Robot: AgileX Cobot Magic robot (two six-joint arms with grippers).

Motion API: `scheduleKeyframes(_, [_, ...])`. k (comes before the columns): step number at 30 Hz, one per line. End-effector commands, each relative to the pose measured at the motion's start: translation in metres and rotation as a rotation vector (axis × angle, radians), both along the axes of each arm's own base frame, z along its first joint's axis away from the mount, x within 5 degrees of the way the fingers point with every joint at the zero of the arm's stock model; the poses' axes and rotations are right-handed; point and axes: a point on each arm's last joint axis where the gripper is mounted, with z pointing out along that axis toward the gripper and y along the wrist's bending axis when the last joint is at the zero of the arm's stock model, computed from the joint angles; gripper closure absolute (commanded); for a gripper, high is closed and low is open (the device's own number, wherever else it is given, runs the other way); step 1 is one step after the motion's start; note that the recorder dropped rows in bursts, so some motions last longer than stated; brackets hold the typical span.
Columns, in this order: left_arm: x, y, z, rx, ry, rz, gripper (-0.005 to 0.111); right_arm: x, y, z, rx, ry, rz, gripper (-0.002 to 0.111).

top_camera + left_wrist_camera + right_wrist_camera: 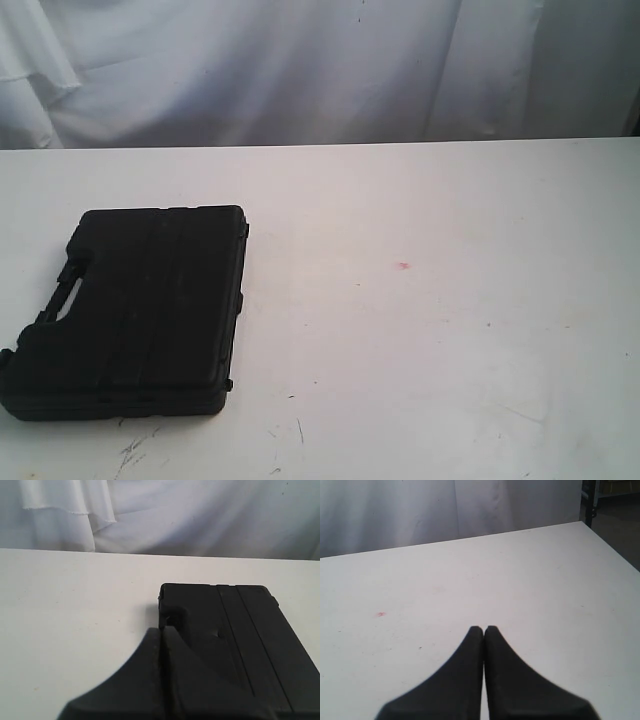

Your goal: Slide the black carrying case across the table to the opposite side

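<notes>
Flat rectangular matte black hard-plastic case (140, 305) lies flat, lid closed, on the large plain white table (450, 350). In the exterior view it sits on the left side, towards the near edge, and the right half of the tabletop is bare. The moulded cut-out handle (68, 295) is on the case's left side. Raised parallel ribs (165, 300) run front to back across the lid. A small latch tab (246, 230) shows on the right edge.

Neither arm shows in the exterior view.

Left gripper (161, 632): black fingers pressed together, no gap, nothing between them. In the left wrist view the tips line up with the case's (240, 630) edge next to a small notch. They do not touch it but hang well above it.

Right gripper (483, 630): fingers also closed tip to tip, holding nothing, over bare table (545, 590) and well apart from the case, which the right wrist view does not show.

Tiny red speck (403, 266) sits right of the case, about mid-table; the right wrist view shows it too (381, 614). Faint dark scratch marks (298, 430) lie near the front edge, just beside the case's front right corner.

Crumpled white cloth backdrop (300, 70) hangs behind the table. A dark upright frame post (590, 500) stands past the far corner in the right wrist view.
</notes>
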Motion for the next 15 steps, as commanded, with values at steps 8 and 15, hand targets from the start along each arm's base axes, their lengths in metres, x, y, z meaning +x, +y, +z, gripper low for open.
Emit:
scheduleKeyframes(8, [0.006,0.000,-0.027,-0.011,-0.095,0.009,0.107,0.000,0.000,-0.001,-0.003,-0.004,-0.007,0.108])
scheduleKeyframes(15, [0.002,0.000,-0.052,-0.011,-0.092,0.009,0.107,0.000,0.000,-0.001,-0.003,-0.004,-0.007,0.108])
